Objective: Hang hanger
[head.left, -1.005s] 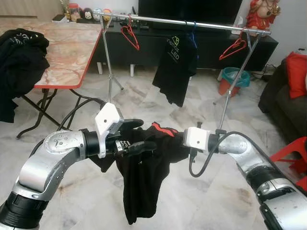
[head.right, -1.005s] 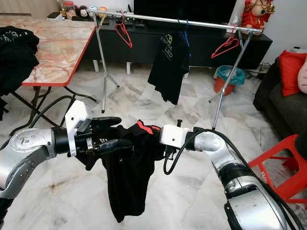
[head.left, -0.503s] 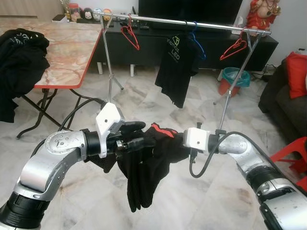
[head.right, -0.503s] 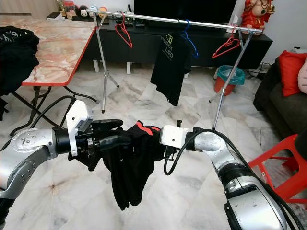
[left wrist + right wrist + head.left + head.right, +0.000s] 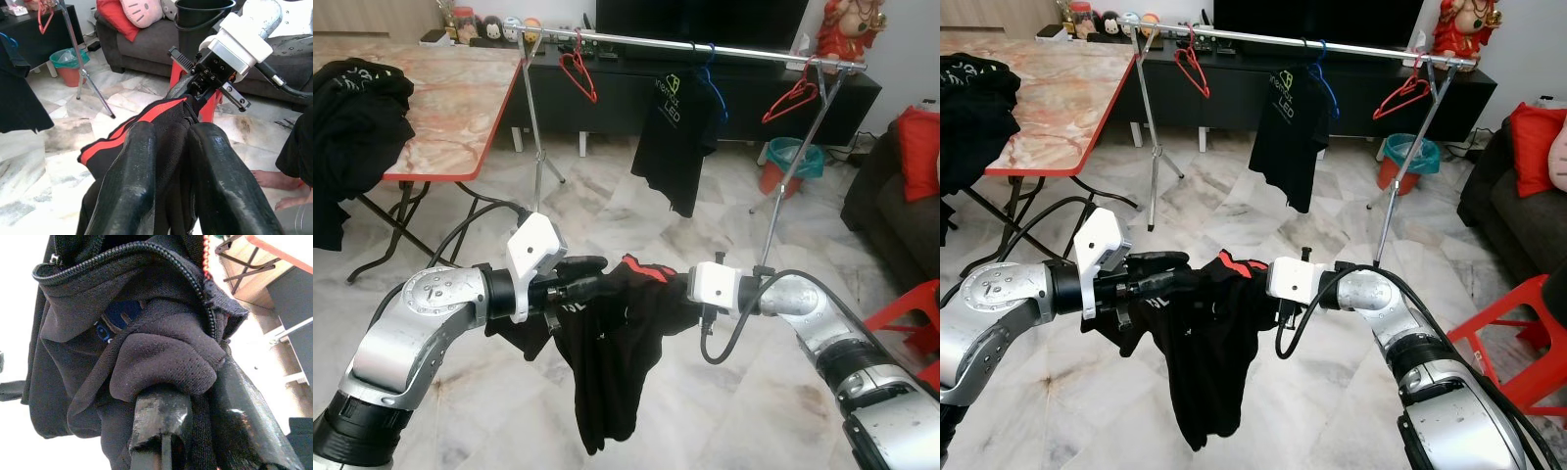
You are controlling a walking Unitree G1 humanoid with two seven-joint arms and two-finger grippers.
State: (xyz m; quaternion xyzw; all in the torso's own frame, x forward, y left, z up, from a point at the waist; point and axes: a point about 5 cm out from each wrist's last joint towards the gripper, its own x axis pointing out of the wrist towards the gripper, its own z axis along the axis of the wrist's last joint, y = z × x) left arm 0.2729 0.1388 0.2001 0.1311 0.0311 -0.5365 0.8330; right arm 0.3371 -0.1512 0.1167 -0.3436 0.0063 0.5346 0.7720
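1. Both arms are raised and bent inward in front of the body, with the forearms pointing toward each other, the left arm (image 5: 431, 313) from the left and the right arm (image 5: 822, 328) from the right.
2. The left gripper (image 5: 582, 284) is held level, pointing right. Its two fingers (image 5: 132, 186) are closed to a narrow gap around a bunched fold of the black garment (image 5: 607, 362), as is seen in the left wrist view.
3. The right gripper (image 5: 195, 411) is pointed left, and its fingers are buried in the cloth. They are clamped on a thick fold beside a zipper (image 5: 146, 259), as is seen in the right wrist view.
4. The garment is held between the two grippers above the marble floor (image 5: 705, 225). A red stripe (image 5: 641, 266) is shown at its top edge, and its long part hangs down below the left gripper.
5. No hanger can be made out inside the garment.
6. To the far left, a red-edged table (image 5: 450, 108) is seen, with dark clothes (image 5: 352, 117) heaped on it.
7. Farther off, a metal rail (image 5: 705, 44) spans the room on two stands. A red hanger (image 5: 579, 73) is hung near its left end, a black shirt (image 5: 680, 137) on a blue hanger (image 5: 717, 83) near the middle, and another red hanger (image 5: 793, 98) near the right end.
8. A sofa (image 5: 891, 196) with a red cushion (image 5: 918, 147) stands at the far right.
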